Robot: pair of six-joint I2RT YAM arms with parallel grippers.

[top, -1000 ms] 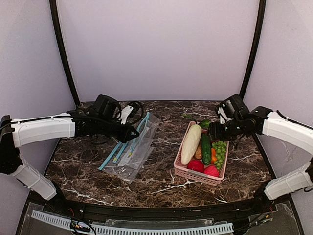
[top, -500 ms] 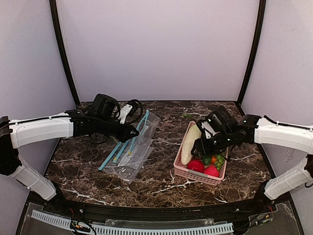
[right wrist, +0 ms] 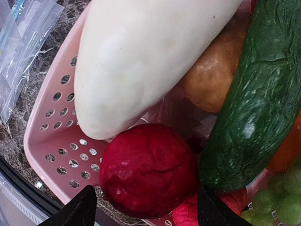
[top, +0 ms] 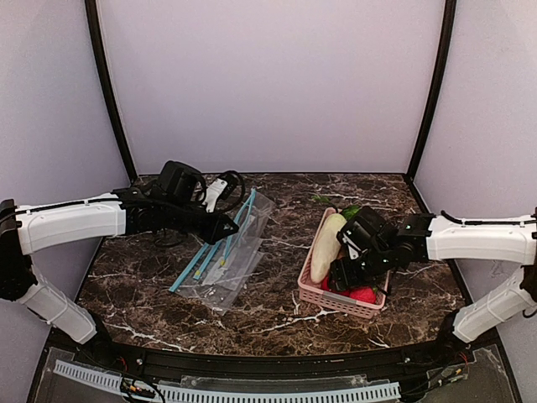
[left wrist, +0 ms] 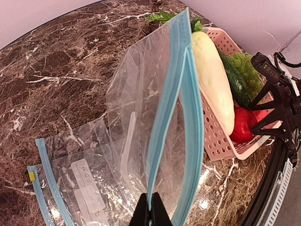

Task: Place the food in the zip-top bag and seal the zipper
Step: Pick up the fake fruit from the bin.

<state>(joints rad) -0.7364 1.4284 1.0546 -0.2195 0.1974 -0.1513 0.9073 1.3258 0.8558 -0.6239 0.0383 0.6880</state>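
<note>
My left gripper is shut on one lip of the light blue zipper, holding the clear zip-top bag up with its mouth gaping toward the basket. In the top view that gripper hangs above the bag. My right gripper is open low over the basket's near end, one finger on each side of a dark red round fruit, small gaps showing. A second red fruit peeks out beneath it. The dark green cucumber lies just to its right.
The pink perforated basket also holds a long white radish, a brownish-orange fruit and green grapes. More flat clear bags lie on the marble table under and left of the raised bag.
My right gripper has swung from the basket's far right side to its near end, dropped over the red fruit, and its jaws have widened. The left arm and bag have stayed put.
</note>
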